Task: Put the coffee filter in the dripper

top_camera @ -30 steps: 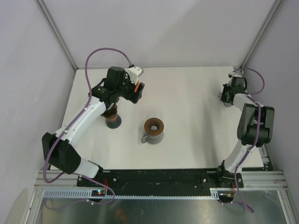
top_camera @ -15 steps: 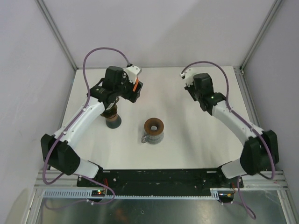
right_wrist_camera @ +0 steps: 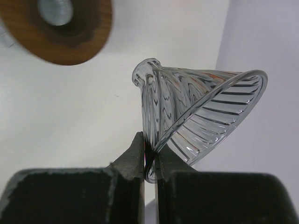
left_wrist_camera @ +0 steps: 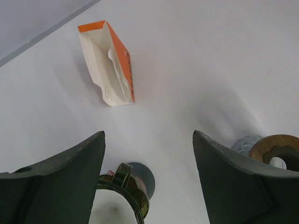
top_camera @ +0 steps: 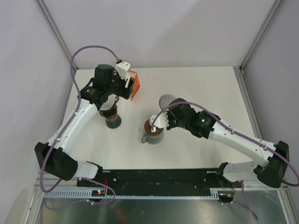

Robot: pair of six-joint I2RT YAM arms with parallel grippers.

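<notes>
Coffee filter, ribbed and clear, was pinched at its rim between the right jaws; left jaws gaped empty, orange box (left_wrist_camera: pixel 110 65) ahead.

Our left arm (top_camera: pixel 77 119) reaches up the left side of the worktop (top_camera: pixel 196 84) with the elbow bent, and our left hand (left_wrist_camera: pixel 148 134) hangs there with its two fingers spread wide apart. Our right arm (top_camera: pixel 236 136) stretches in low from the right toward the middle, and our right hand (right_wrist_camera: pixel 149 147) has its fingers pinched tight on the rim of a clear coffee filter.
</notes>
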